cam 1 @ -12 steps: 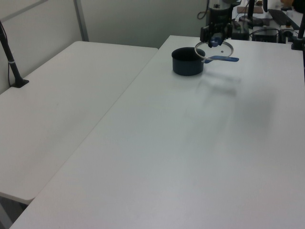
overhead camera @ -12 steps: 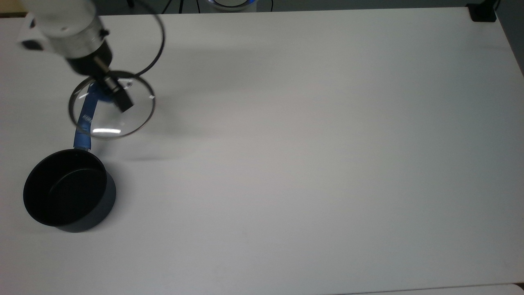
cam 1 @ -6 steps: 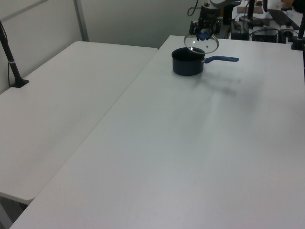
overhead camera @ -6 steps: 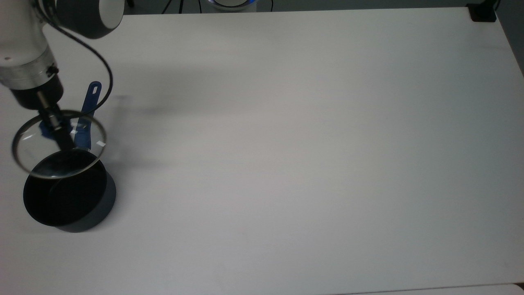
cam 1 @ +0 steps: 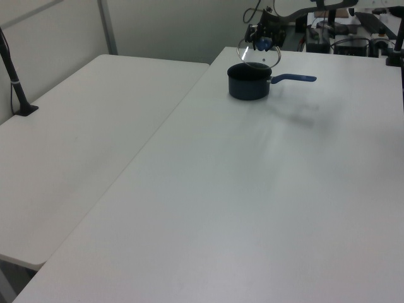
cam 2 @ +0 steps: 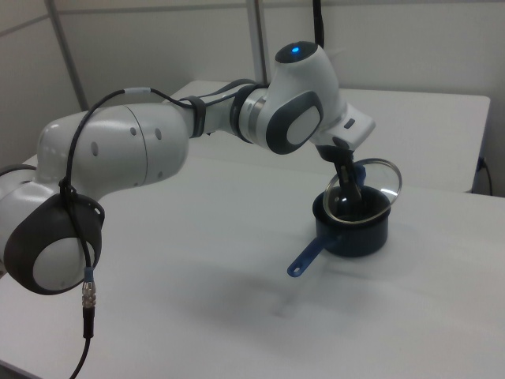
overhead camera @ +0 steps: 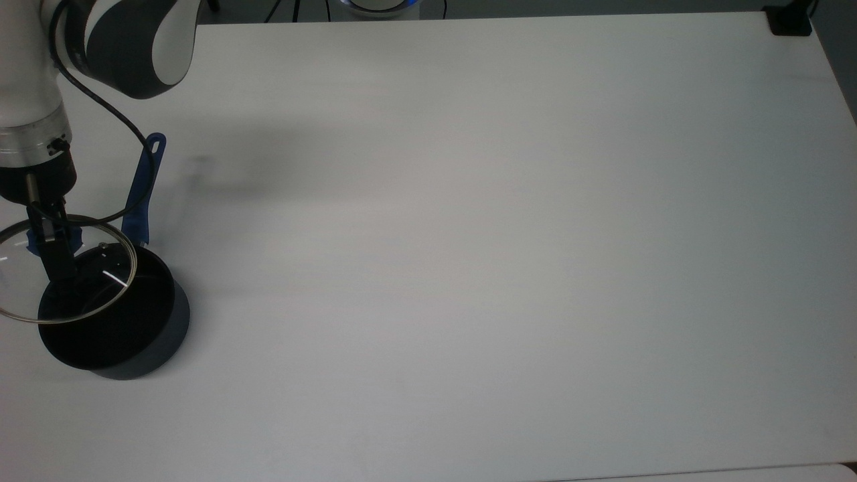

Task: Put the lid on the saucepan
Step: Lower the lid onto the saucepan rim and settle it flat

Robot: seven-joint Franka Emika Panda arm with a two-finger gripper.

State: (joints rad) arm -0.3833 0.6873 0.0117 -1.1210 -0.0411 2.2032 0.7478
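The black saucepan (overhead camera: 110, 321) stands on the white table (overhead camera: 469, 234) at the top view's lower left, its long blue handle (overhead camera: 144, 187) pointing away toward the top view's upper edge. My gripper (overhead camera: 52, 235) is shut on the blue knob of the clear glass lid (overhead camera: 23, 278). It holds the lid tilted in the air, overlapping the pan's far-left rim in the top view. In the left view the lid (cam 1: 257, 57) hangs under the gripper (cam 1: 261, 43), just above the saucepan (cam 1: 249, 84). In the right view the lid (cam 2: 371, 189) leans over the saucepan (cam 2: 355, 227), held by the gripper (cam 2: 353, 171).
A black mount (overhead camera: 790, 20) sits at the table's corner in the top view's upper right. A second white table (cam 1: 95, 126) with a black post (cam 1: 16, 82) adjoins on the left view's left. The bulky white arm (cam 2: 118, 158) stretches across the right view's left.
The gripper has carried the lid from above the blue handle down toward the top view's lower left, so it now hangs over the saucepan's rim. The saucepan has not moved.
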